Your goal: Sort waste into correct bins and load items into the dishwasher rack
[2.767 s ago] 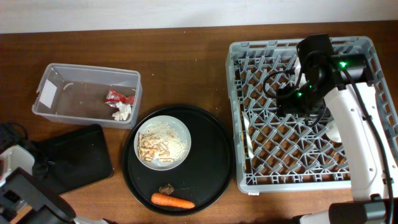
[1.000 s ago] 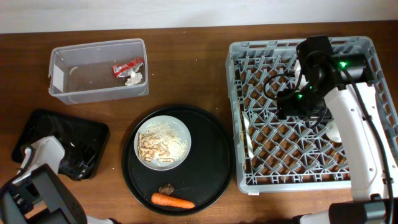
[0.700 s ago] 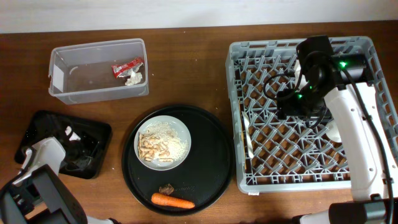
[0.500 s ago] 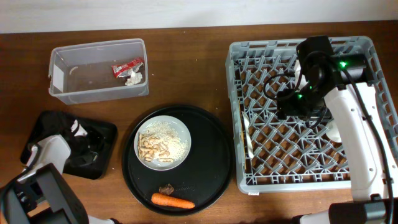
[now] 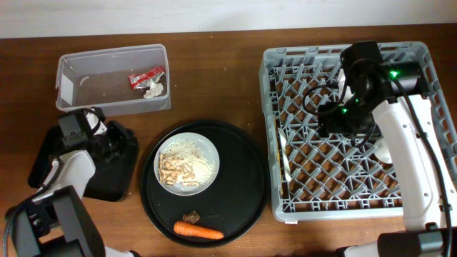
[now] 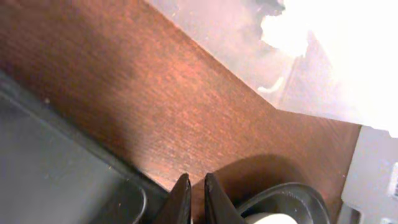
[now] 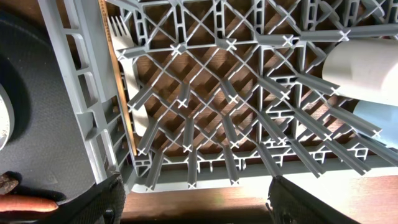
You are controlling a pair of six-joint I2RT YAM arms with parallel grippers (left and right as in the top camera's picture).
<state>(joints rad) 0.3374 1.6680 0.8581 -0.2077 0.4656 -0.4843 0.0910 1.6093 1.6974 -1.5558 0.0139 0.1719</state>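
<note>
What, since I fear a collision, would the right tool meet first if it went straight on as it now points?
Probably the grid floor of the dishwasher rack: the right tool aims at bare lattice between the fork and the white cup, though depth is unclear.

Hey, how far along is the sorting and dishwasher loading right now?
Done: a wrapper and tissue sit in the clear bin; a fork and cup are in the rack. In hand: the left gripper pinches the black bin. Left: the bowl, carrot and scrap; right gripper is open.
</note>
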